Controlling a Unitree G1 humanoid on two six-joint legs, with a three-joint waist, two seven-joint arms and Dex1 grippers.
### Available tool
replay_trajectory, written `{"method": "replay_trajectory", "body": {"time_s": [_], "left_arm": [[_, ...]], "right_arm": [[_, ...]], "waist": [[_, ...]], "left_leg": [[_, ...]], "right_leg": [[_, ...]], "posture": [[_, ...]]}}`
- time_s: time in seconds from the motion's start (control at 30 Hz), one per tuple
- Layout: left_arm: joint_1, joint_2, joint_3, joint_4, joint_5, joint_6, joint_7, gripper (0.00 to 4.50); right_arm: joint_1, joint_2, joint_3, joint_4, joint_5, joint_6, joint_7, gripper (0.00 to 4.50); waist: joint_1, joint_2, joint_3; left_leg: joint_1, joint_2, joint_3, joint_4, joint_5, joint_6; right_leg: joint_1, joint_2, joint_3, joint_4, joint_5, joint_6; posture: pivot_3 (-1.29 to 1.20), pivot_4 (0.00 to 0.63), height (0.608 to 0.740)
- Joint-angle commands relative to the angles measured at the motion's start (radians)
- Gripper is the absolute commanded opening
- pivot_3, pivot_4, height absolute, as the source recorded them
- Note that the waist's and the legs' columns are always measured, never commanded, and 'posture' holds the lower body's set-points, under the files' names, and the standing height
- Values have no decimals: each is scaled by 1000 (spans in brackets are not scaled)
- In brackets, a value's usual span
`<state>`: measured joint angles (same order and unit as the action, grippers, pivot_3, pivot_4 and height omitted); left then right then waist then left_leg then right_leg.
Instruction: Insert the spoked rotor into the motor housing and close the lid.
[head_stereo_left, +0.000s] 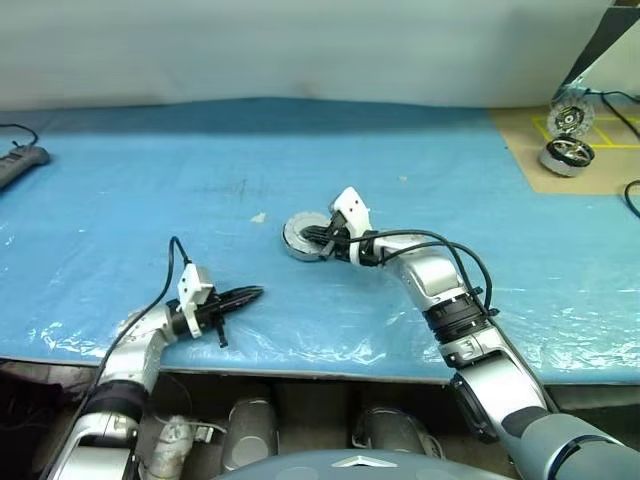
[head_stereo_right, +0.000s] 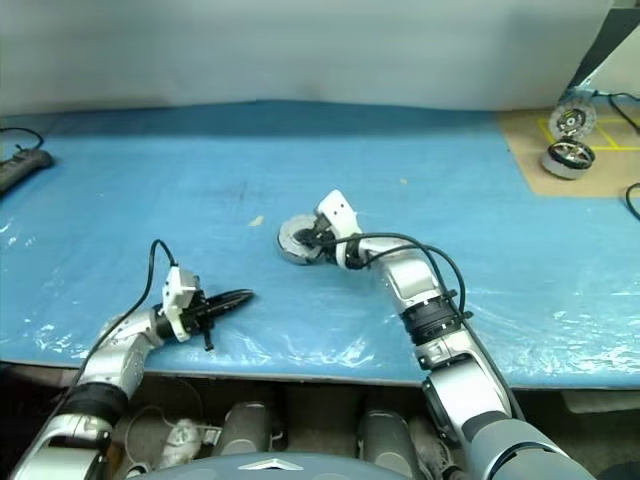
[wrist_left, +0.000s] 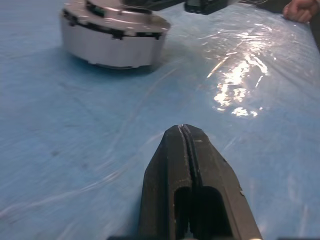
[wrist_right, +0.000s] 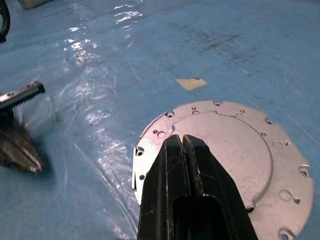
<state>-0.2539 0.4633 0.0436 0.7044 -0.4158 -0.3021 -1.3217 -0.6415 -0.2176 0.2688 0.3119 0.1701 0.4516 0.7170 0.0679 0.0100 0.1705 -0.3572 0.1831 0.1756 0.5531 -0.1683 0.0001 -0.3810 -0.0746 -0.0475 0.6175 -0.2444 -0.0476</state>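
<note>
The lid (wrist_right: 225, 150) is sitting smooth side up on the round motor cup (wrist_left: 112, 37), mid-table. The right gripper (wrist_right: 182, 142) is resting over it, fingers pressed together. The left gripper (wrist_left: 183, 131), also pressed together, is empty nearby. The metal looks hard, heavy and slippery, so the rim is probably the best place to hold.

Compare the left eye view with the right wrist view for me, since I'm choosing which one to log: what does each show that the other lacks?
Left eye view alone: the brown board at the far right of the blue plastic-covered table, with a spare spoked wheel and spare motor on it, and a dark power strip far left.
Right wrist view alone: the smooth round silver-grey lid close up, with its small rim holes.
Both: the shut right gripper over the lid, the shut left gripper, and a small tan scrap.
</note>
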Motion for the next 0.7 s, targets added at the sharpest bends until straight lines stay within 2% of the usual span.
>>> {"method": "replay_trajectory", "body": {"time_s": [0.03, 0.1, 0.2, 0.23, 0.3, 0.37, 0.43, 0.6, 0.7], "left_arm": [[-22, 42, 65, 271, 22, -94, -74, 37], [-57, 43, 84, 341, 25, -133, -112, 37], [-102, 46, 115, 390, 14, -140, -171, 37], [-112, 47, 122, 392, 10, -137, -190, 0], [-128, 41, 129, 387, 14, -133, -211, 0], [-141, 34, 133, 376, 21, -134, -219, 0], [-161, 24, 139, 343, 13, -109, -216, 0], [-130, -68, 88, 98, 20, -17, -118, 0], [-83, -148, 36, -20, 66, 4, -11, 0]], "right_arm": [[39, -15, 44, 52, -79, -21, -27, 0], [52, -4, 27, 27, -72, -18, -43, 0], [62, 11, -35, -58, -11, -20, -39, 0], [62, 16, -57, -87, 14, -17, -32, 406], [54, 21, -85, -118, 47, -7, -18, 893], [41, 27, -107, -135, 73, 3, -10, 1579], [20, 37, -132, -151, 93, 14, -16, 2344], [-11, 51, -153, -167, 116, 58, -23, 4107], [-7, 49, -148, -185, 126, 75, -4, 4107]], "waist": [[0, 0, -1], [1, -2, -3], [3, -3, -4], [3, -3, -4], [5, -3, -4], [7, -2, -4], [8, -2, -5], [17, -4, -3], [18, -6, -3]], "left_leg": [[8, -2, 0, -6, 0, 0], [20, -5, -1, -20, 0, -1], [24, -7, -1, -25, 0, -1], [23, -8, -1, -26, 0, -1], [20, -9, 0, -25, 1, -1], [14, -10, 1, -25, 1, -2], [4, -10, 2, -24, 1, -2], [-19, -9, 1, -14, 3, 1], [-23, -8, 1, -10, 1, 1]], "right_leg": [[5, 0, 1, -3, 0, 0], [13, -1, 1, -14, 0, 1], [13, -1, 4, -15, 0, 1], [11, -1, 5, -14, 0, 1], [7, -1, 8, -11, 0, 0], [0, -1, 9, -10, 1, -1], [-9, -1, 10, -9, 5, -9], [-25, -1, 7, -5, 5, -9], [-26, -2, 6, -6, 5, -9]], "posture": [[0, 150, 740], [0, 150, 740], [0, 150, 740], [0, 150, 740], [0, 150, 740], [0, 150, 740], [0, 150, 740], [0, 150, 740], [0, 150, 740]]}}
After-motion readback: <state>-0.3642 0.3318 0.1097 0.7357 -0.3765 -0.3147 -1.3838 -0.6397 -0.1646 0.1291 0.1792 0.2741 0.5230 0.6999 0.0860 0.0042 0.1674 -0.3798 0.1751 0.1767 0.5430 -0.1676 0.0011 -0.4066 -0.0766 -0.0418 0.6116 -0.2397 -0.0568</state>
